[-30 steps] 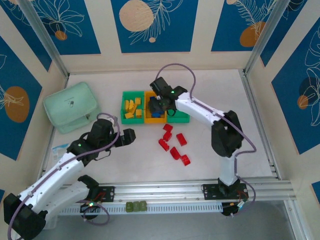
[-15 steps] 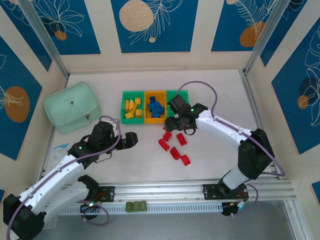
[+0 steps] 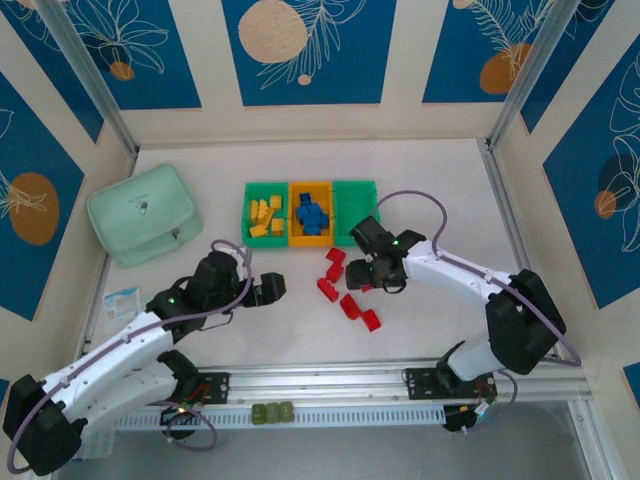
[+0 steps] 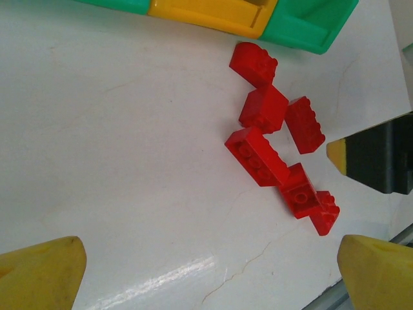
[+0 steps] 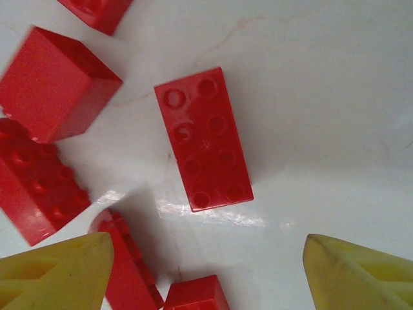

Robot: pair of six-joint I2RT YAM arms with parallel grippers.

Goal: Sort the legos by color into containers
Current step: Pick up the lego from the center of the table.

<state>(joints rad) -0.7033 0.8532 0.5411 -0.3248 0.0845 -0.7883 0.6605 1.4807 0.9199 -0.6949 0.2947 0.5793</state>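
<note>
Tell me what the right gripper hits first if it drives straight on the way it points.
Most likely the red eight-stud brick, lying studs up on the white table, centred ahead of the open right gripper. Depth is unclear, but nothing appears in between.

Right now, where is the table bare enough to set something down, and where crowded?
Bare: the table right of the bins to the side rail; the strip between bins and back wall; the patch between left gripper and red legos. Crowded: the red legos before the bins, under the right gripper.
</note>
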